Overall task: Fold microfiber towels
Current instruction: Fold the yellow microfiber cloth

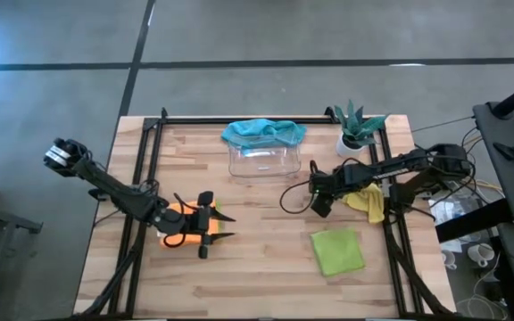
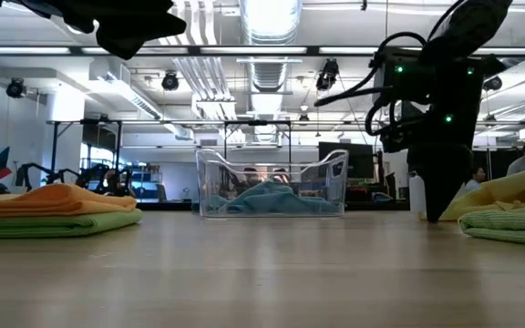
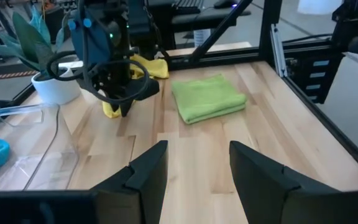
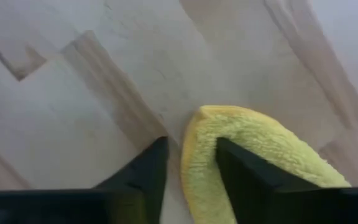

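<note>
1. No brand, label or readable writing on any cloth, the tray, the pot or the right arm.
2. Right pincer (image 1: 321,204) pointed down at the table (image 1: 257,267), near the right rail; fingers (image 4: 143,174) set close together astride a folded corner of the yellow towel (image 4: 241,155), one finger on the bare wood, the other on the pile. Not clamped tight; cannot tell whether closing.
3. Rest of the yellow towel trailing away from that pincer toward the right rail (image 1: 387,192), rumpled.
4. Folded green towel (image 1: 337,251) just in front of the right pincer, nearer the front edge, lying flat, apart from it.
5. Left pincer (image 1: 207,225) parted, holding nothing, hanging above the left half of the table over an orange towel (image 1: 178,214) stacked on a green one (image 2: 57,224).
6. Teal towel (image 1: 264,132) behind both pincers, draped in the clear tray (image 1: 261,163) at the back edge.
7. Plant (image 1: 357,125) in a white pot behind the right pincer, at the back right corner.
8. Open bare wood between the two pincers and along the whole front edge; black rails along left, right and back edges; tight room only between right pincer and right rail.
</note>
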